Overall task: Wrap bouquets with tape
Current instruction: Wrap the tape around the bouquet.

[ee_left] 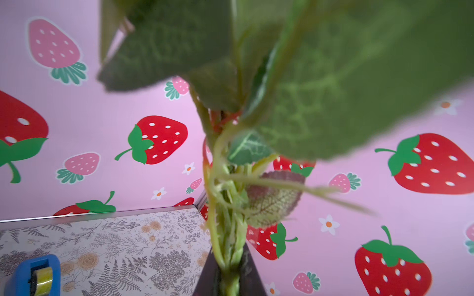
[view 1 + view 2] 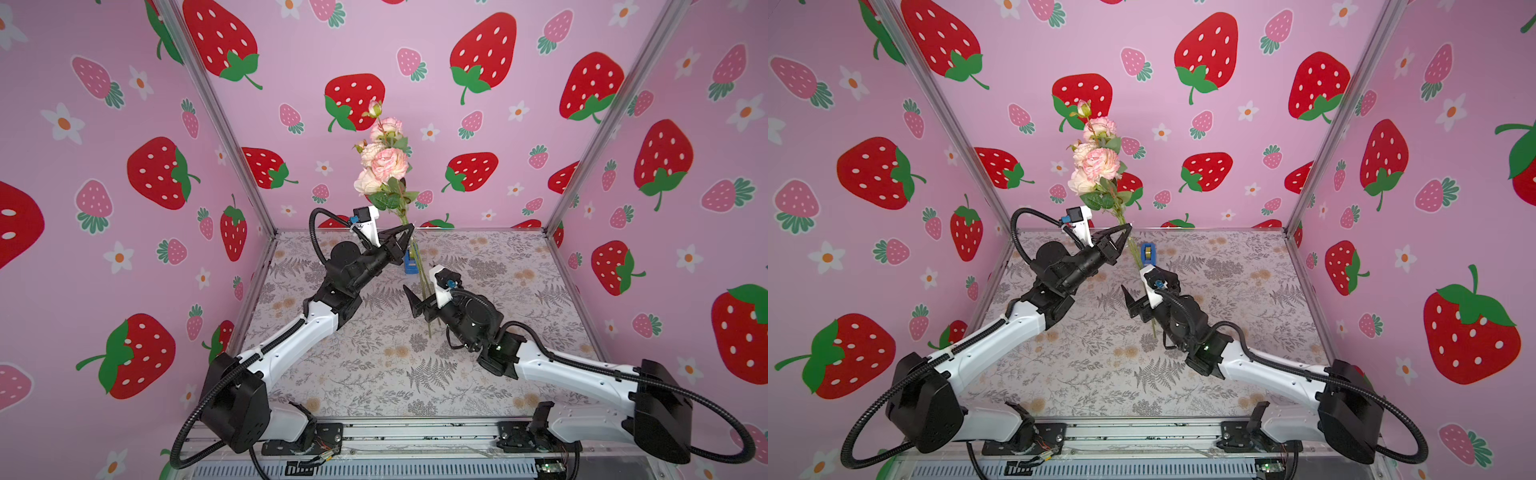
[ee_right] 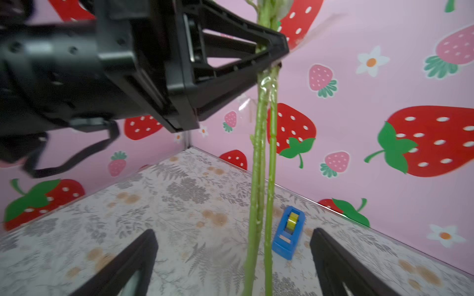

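Bouquet (image 2: 384, 164) held upright over counter (image 2: 374, 374)
Left fingers (image 3: 243, 69) grip the stems (image 3: 259, 153); right fingers (image 3: 143, 253) stand open either side, lower down; tape (image 3: 288, 232) sits farther back.

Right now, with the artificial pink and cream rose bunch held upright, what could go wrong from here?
1. Only the shut left gripper pinches the artificial pink and cream rose bunch by its thin green stems; the top-heavy bunch could tilt or slip.
2. The open right gripper straddles the lower stems; a sideways move could knock them.
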Available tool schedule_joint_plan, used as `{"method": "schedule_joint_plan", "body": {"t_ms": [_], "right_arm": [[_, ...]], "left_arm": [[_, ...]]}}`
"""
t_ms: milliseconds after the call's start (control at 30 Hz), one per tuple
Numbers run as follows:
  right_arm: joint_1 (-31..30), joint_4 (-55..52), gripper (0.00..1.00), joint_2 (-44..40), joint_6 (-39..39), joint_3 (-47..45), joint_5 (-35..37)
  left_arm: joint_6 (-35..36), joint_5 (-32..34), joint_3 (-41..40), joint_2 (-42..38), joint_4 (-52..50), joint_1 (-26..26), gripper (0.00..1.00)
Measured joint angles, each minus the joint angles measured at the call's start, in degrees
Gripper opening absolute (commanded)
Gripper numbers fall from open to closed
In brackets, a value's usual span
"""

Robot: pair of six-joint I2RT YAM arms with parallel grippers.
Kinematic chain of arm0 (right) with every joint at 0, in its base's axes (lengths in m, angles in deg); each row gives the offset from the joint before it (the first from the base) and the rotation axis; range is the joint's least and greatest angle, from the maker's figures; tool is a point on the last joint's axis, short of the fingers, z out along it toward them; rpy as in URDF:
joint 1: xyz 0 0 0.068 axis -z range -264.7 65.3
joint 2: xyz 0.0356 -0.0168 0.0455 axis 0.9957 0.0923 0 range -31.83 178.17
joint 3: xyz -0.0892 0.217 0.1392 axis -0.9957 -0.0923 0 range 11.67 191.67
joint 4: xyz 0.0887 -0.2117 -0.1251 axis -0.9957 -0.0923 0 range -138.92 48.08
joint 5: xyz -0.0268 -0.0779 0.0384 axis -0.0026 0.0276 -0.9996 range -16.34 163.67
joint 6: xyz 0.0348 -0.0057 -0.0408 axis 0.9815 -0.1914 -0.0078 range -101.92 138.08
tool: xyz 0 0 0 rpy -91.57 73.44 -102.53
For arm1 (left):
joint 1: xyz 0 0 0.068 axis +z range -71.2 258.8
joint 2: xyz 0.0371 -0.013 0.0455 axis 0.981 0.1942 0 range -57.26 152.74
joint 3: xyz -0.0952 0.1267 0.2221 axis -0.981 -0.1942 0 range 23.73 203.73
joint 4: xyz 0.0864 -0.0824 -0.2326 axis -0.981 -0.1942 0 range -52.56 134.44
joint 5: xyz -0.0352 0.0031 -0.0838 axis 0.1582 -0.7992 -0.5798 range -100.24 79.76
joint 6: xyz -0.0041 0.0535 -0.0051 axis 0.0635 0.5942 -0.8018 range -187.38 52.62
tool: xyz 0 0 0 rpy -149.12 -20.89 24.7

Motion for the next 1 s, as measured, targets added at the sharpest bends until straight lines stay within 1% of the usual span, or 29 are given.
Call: {"method": "schedule_joint_plan", "body": {"t_ms": [133,167,233,333,367,433,500,533,567,600,667,700,800,1000], "right_arm": [[4.44,0.96,0.95,-0.68,5.42,-1.27,-11.82],[5.75,1.38,0.92,-0.33,7.02,-1.73,-14.62],[7.63,2.19,0.85,0.63,9.64,-2.4,-18.91],[9.53,4.5,0.68,2.82,12.59,-3.13,-24.7],[9.7,5.29,0.6,3.39,13.25,-3.3,-26.53],[9.73,7.21,0.39,4.35,14.49,-3.61,-30.23],[9.66,9.11,0.11,4.81,15.28,-3.69,-33.07],[9.66,9.62,0.0,4.85,15.76,-3.69,-33.92],[9.6,10.08,0.0,4.85,15.63,-3.69,-34.42],[9.51,10.1,0.0,4.85,15.41,-3.69,-34.4],[9.27,9.9,0.0,4.85,14.8,-3.69,-33.51],[9.03,9.64,0.0,4.85,14.21,-3.69,-32.63],[7.96,8.94,0.0,4.85,12.0,-3.69,-28.96],[4.68,8.2,0.0,4.85,6.78,-3.69,-19.63]], "left_arm": [[1.81,-8.98,0.57,-0.83,0.52,-0.02,0.0],[2.1,-10.73,0.74,-1.2,0.68,-0.11,0.0],[2.64,-13.75,1.03,-1.97,1.16,-0.2,0.0],[2.84,-16.44,1.11,-3.08,2.51,-0.17,0.0],[2.86,-17.0,1.09,-3.37,2.93,-0.2,0.0],[2.97,-17.51,1.09,-3.78,3.45,-0.2,0.0],[3.08,-17.84,1.09,-4.04,3.63,-0.2,0.0],[3.1,-17.86,1.09,-4.13,3.63,-0.2,0.0],[3.19,-17.73,1.09,-4.2,3.61,-0.2,0.0],[3.3,-17.59,1.09,-4.28,3.52,-0.2,0.03],[3.72,-17.11,1.05,-4.48,2.95,-0.24,0.2],[4.22,-16.63,1.01,-4.63,2.47,-0.24,0.25],[5.6,-14.91,0.61,-5.38,1.25,-0.74,0.34],[6.73,-11.26,0.13,-6.25,-1.16,-1.46,0.34]]}}
